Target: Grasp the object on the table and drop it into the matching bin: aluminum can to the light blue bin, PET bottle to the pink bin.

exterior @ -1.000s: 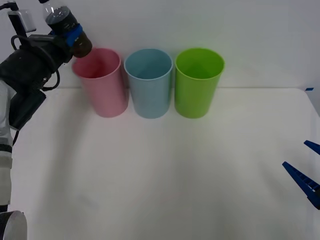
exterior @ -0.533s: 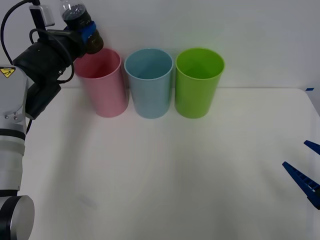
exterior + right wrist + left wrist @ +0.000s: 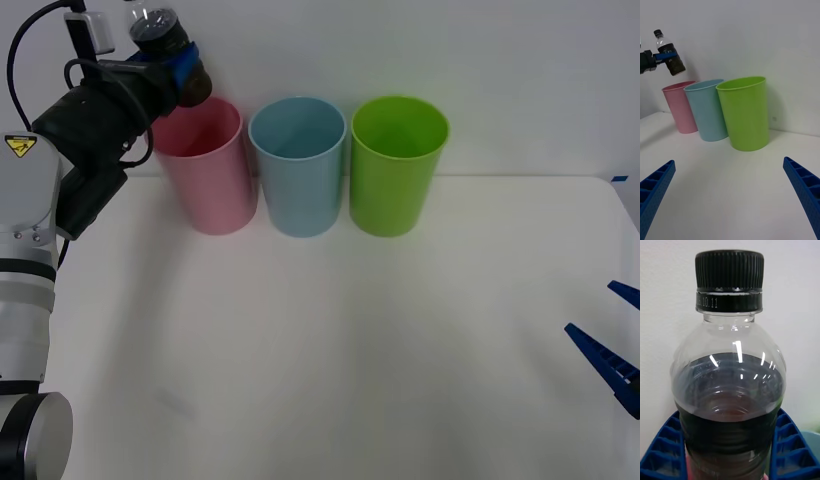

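White wall is seen behind the broad white table [image 3: 330, 350], on which three cup-shaped bins are lined up in a row at the far side: the pink bin [image 3: 205, 170], the light blue bin [image 3: 297, 165] just beside it, and a lime green bin [image 3: 396, 163] next to that one. The left gripper [image 3: 172, 72] is held in the air just above the outer rim of the pink bin, on the side away from the light blue bin, and its blue ribbed fingers [image 3: 662, 450] are closed against the dark ribbed lower body of the PET bottle [image 3: 165, 50]. The bottle is carried off the table, tilted with its black cap [image 3: 729, 281] uppermost; in the right wrist view it [image 3: 669, 56] is seen with its base right above the pink bin's opening. Dark liquid is visible in its lower part, with the clear shoulder above it. The right gripper [image 3: 612, 345] is parked in the air near the table's right edge, well apart from the bins, with its blue fingers [image 3: 655, 187] spread wide and nothing held between them.
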`<move>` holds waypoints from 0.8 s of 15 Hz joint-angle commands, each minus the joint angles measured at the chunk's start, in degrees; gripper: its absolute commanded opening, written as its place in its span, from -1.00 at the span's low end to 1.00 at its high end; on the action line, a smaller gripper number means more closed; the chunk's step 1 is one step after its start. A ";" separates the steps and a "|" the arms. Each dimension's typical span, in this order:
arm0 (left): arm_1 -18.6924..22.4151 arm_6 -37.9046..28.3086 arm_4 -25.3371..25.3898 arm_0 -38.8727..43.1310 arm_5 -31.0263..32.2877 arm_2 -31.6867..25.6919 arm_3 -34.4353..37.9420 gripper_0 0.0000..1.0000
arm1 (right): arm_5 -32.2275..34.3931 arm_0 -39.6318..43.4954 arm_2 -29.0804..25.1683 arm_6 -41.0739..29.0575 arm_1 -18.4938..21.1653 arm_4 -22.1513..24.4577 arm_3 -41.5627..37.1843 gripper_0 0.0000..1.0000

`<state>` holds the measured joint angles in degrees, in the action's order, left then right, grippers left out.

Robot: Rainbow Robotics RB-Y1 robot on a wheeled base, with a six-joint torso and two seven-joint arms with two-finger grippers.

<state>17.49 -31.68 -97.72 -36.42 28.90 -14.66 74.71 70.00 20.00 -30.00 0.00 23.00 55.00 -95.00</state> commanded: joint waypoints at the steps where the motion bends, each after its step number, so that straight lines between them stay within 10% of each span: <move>1: 0.00 0.13 0.78 0.03 0.01 -0.02 0.00 1.00 | 0.00 0.00 0.00 0.00 0.00 0.00 0.00 1.00; 12: 2.37 2.94 10.62 5.30 2.56 -0.02 2.99 1.00 | 0.00 0.00 0.00 0.00 0.00 0.00 0.00 1.00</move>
<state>19.36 -29.01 -88.22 -31.94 31.16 -14.68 77.12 70.00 20.00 -30.00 0.00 23.00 55.00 -95.00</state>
